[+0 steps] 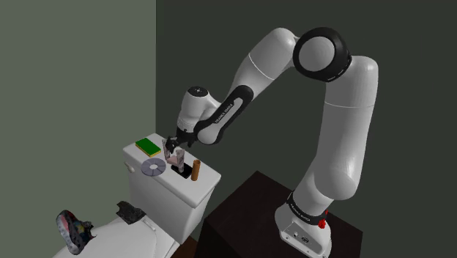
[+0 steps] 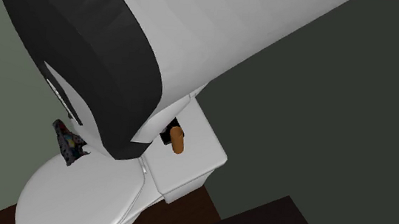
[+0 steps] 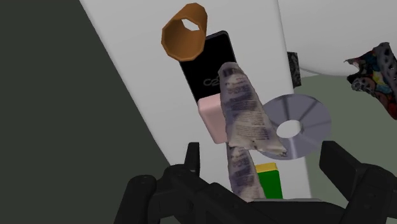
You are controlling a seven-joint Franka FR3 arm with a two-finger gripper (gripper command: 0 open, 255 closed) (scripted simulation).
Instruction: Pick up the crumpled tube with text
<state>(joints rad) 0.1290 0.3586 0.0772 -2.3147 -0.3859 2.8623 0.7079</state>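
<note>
The crumpled tube, grey-white with printed text, stands on the white toilet tank lid, leaning against a pink block. In the shoulder view the tube sits just under my black gripper. In the wrist view my gripper is open, its fingers standing apart on either side of the tube's near end without touching it. Nothing is held.
Around the tube on the lid are a silver disc, a green sponge, a black phone and an upright brown cylinder. A patterned shoe lies near the toilet seat. Walls stand close behind.
</note>
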